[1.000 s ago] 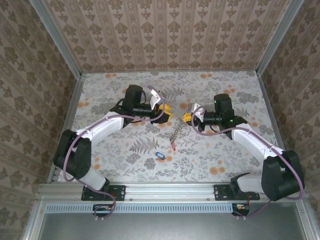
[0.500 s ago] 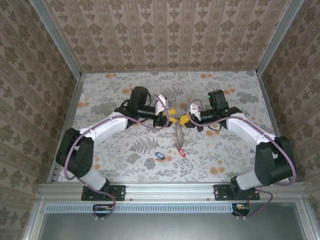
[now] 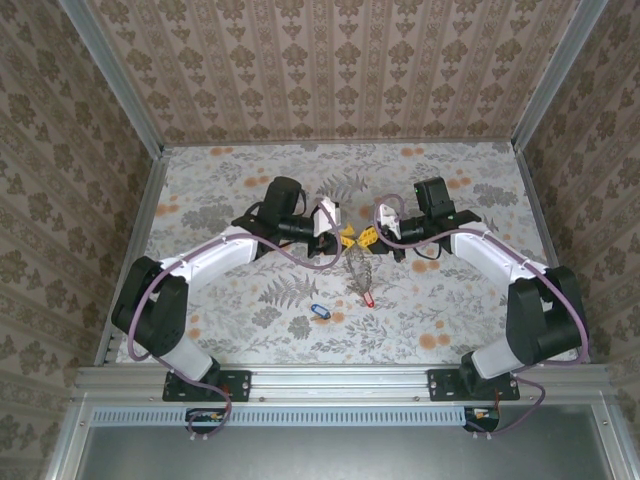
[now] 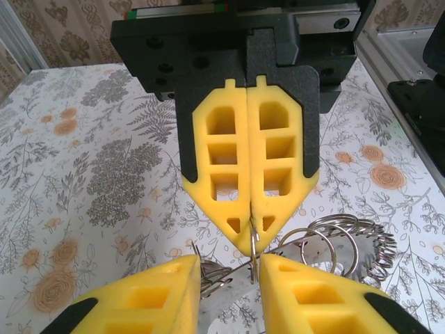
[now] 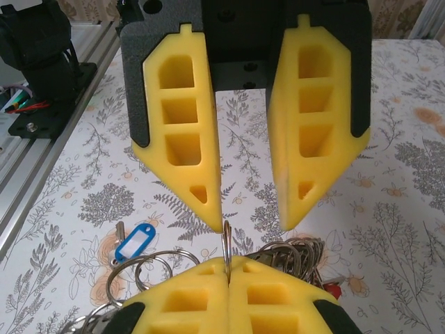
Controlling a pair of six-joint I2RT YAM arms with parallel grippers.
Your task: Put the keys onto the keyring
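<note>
Grey keyring bunch [image 3: 358, 262], strung out, red-tagged key [image 3: 368, 296] at its tip; blue-tagged key [image 3: 319, 311] apart.

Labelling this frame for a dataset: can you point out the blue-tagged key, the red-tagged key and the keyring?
blue-tagged key [image 5: 137, 244], right wrist view, on the blue tag.
red-tagged key [image 3: 369, 296], top view, on the red tag.
keyring [image 3: 360, 267], top view, middle of the grey bunch.

Robot test cell in a lab, enclosed by an aluminium frame [image 3: 112, 78], walls [image 3: 330, 70] papered in damask, table [image 3: 230, 310] covered in floral print, mounting rail [image 3: 340, 383] fixed along the near edge.
</note>
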